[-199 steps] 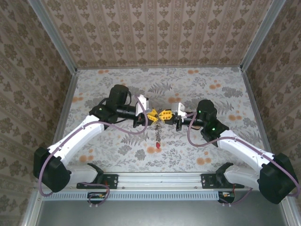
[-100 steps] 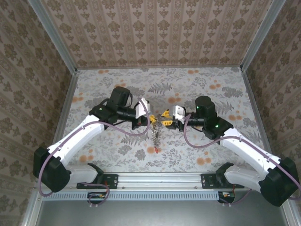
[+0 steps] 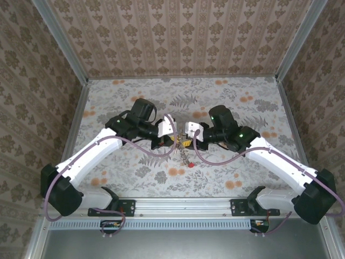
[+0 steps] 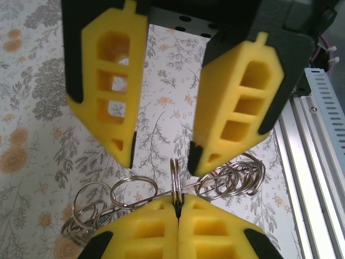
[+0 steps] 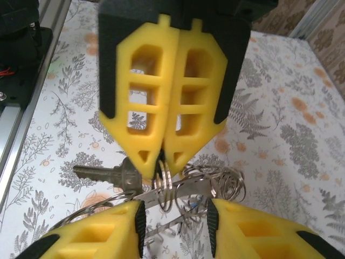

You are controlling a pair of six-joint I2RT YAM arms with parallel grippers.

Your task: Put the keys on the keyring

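Pinching an upright silvery keyring (image 4: 174, 175) edge-on, the left gripper (image 4: 178, 205) has its yellow fingers pressed together on the ring's lower arc. The right gripper (image 4: 161, 154) faces it with fingers apart, one on either side of the ring's top, gripping nothing. The keyring is held in the air above the patterned table (image 3: 259, 108), tangled with a cluster of further split rings (image 4: 237, 178). By judgement, the step goes well if the left hold is firm and motionless, so the keyring cannot twist, while the right fingers close on a key's head rather than on the loose rings and bring its hole to the split in the coil. Catching a neighbouring ring is the likely fault. The right wrist view shows a dull metal key (image 5: 105, 174) just beside the pinched keyring; whether it is already threaded cannot be told. In the left wrist view that key is hidden. The top external view adds a bunch (image 3: 187, 156) dangling below where the fingers meet, a red piece (image 3: 190, 164) at its lower end
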